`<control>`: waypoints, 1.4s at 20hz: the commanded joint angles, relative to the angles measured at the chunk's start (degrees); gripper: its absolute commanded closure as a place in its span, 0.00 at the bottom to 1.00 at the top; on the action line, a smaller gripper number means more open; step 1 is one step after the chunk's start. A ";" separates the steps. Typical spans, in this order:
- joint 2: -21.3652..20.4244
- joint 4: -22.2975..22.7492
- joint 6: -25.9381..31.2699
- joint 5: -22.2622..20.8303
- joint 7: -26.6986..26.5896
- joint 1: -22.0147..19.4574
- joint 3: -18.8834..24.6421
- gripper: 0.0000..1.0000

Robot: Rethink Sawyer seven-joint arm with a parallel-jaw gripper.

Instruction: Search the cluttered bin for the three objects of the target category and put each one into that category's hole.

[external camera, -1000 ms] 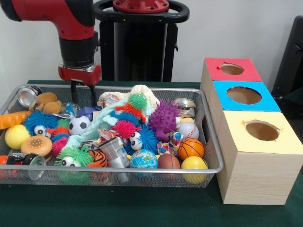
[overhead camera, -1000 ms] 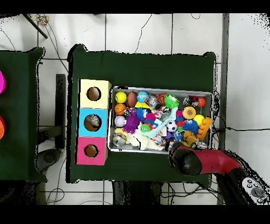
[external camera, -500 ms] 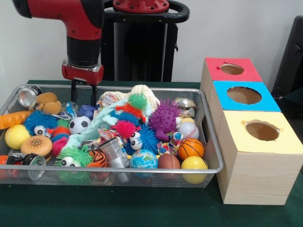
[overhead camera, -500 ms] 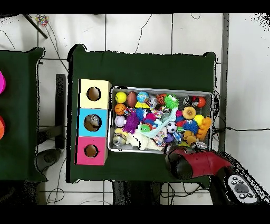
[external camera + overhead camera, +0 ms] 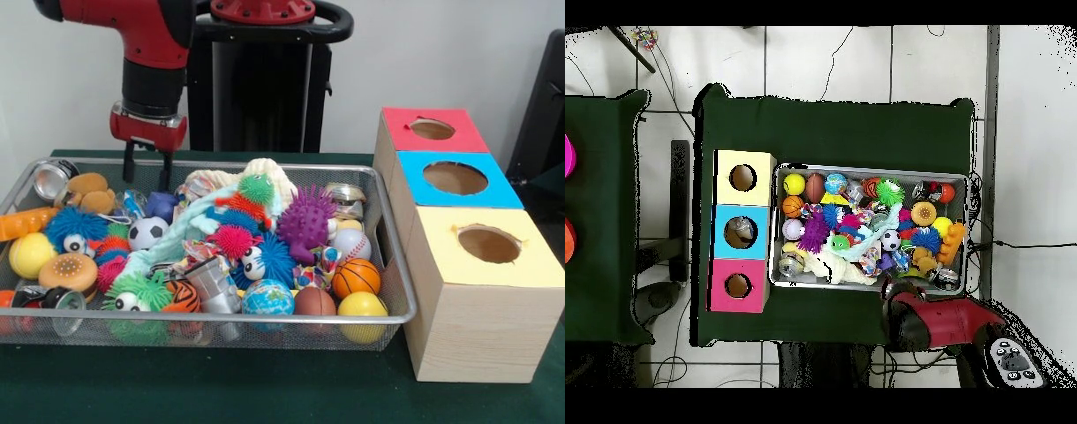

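The bin (image 5: 265, 320) is a silver wire-mesh basket full of toys; it also shows in the overhead view (image 5: 870, 168). Inside lie a soccer ball (image 5: 147, 233), a basketball (image 5: 356, 276), a baseball (image 5: 351, 243), a yellow ball (image 5: 362, 306), a globe ball (image 5: 267, 298), a purple spiky ball (image 5: 307, 219) and a crushed can (image 5: 55, 179). My gripper (image 5: 147, 175) hangs open and empty just above the bin's far-left part, over a blue toy (image 5: 161, 207). In the overhead view the red arm (image 5: 935, 318) hides the gripper.
Three wooden boxes with round holes stand right of the bin: red top (image 5: 433, 130), blue top (image 5: 455, 177), yellow top (image 5: 488, 243). A brown plush bear (image 5: 86, 190) and an orange toy (image 5: 26, 221) lie at the bin's left end. The black pedestal (image 5: 260, 79) stands behind.
The gripper has shifted slightly at about the same height, empty. The toys have not visibly moved.
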 commanded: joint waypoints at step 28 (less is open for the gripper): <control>4.48 -2.27 1.14 -1.98 -5.88 -19.44 23.00 0.00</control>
